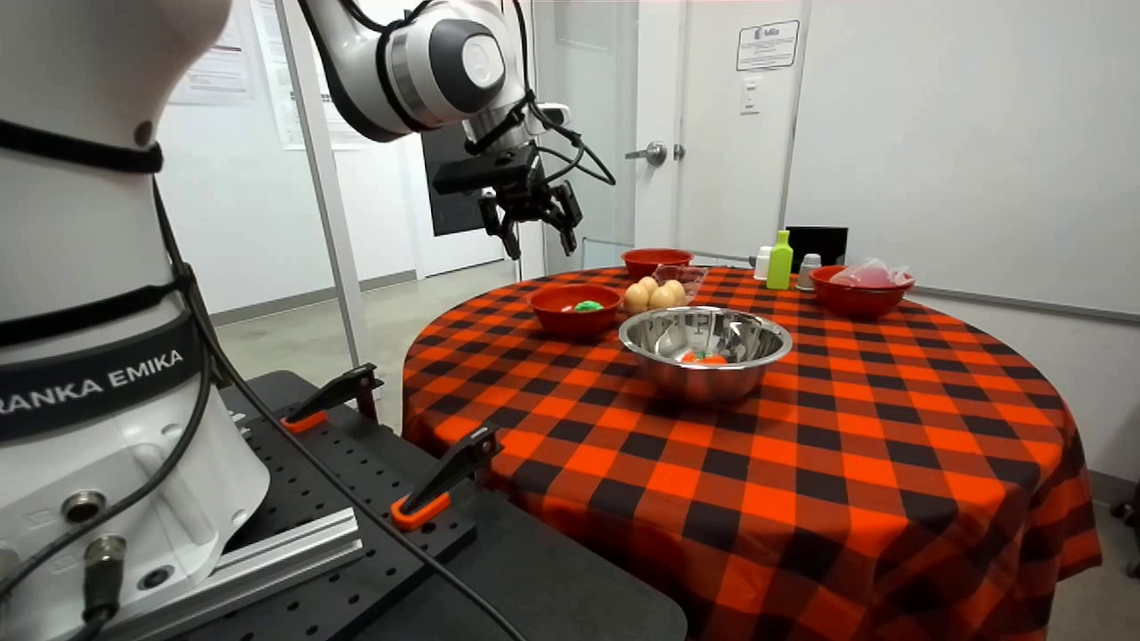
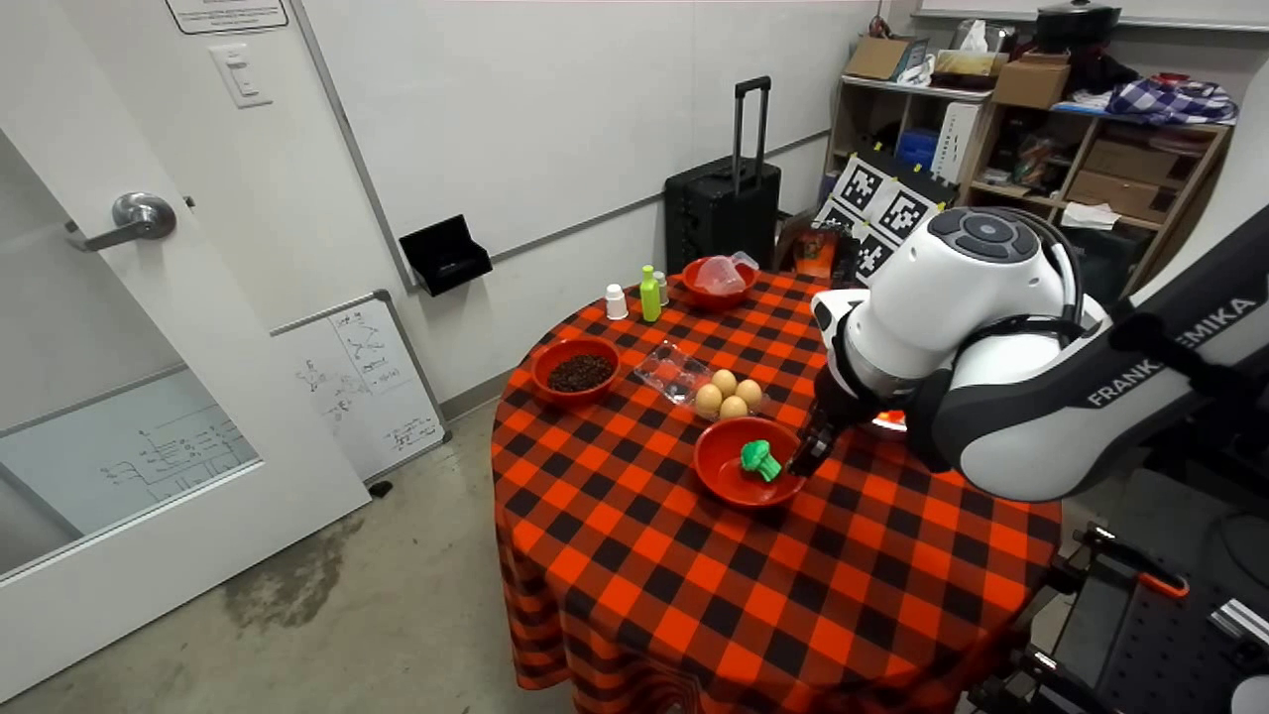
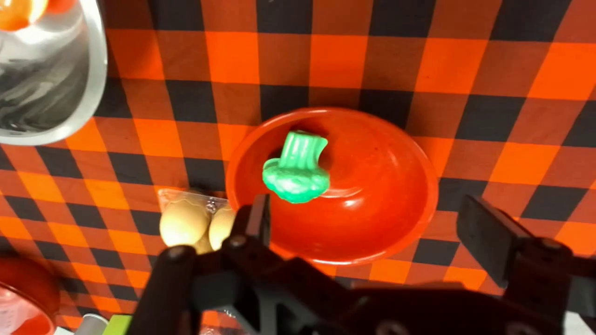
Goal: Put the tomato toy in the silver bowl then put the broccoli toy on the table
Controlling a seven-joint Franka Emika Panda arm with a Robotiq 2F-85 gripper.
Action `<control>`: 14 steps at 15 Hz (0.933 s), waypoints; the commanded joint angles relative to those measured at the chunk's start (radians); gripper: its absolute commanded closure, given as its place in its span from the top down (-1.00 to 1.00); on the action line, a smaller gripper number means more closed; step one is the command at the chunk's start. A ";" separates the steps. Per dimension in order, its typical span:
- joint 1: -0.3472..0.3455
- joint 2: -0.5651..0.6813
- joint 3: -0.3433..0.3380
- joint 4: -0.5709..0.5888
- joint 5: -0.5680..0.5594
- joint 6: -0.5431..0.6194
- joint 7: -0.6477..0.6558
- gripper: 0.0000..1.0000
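Arm base nearest, standing on black drilled plate, two black-and-orange clamps alongside. Counter next: round, under red-and-black checked cloth. Silver bowl stands on it, tomato resting inside, bit of green on top.

Tool hangs above cloth level, fingers spread wide; wrist view has a red bowl below, framed between them. Broccoli lies in that bowl, on its side, off centre toward one wall.

Four eggs just beside that bowl, at one end of a clear carton. Beyond: another red bowl holding dark grains, too small to identify. Green bottle upright between two small white cups. Farther red bowl with pinkish plastic in it. Suitcase upright by the whiteboard, farthest back.
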 commanded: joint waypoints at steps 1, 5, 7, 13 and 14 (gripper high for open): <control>-0.085 -0.015 0.106 0.023 0.049 -0.047 -0.091 1.00; -0.302 0.023 0.314 0.073 0.002 -0.048 -0.089 1.00; -0.419 0.045 0.426 0.098 -0.007 -0.046 -0.097 1.00; -0.326 0.022 0.344 0.058 0.020 -0.024 -0.101 1.00; -0.324 0.022 0.344 0.058 0.020 -0.024 -0.101 1.00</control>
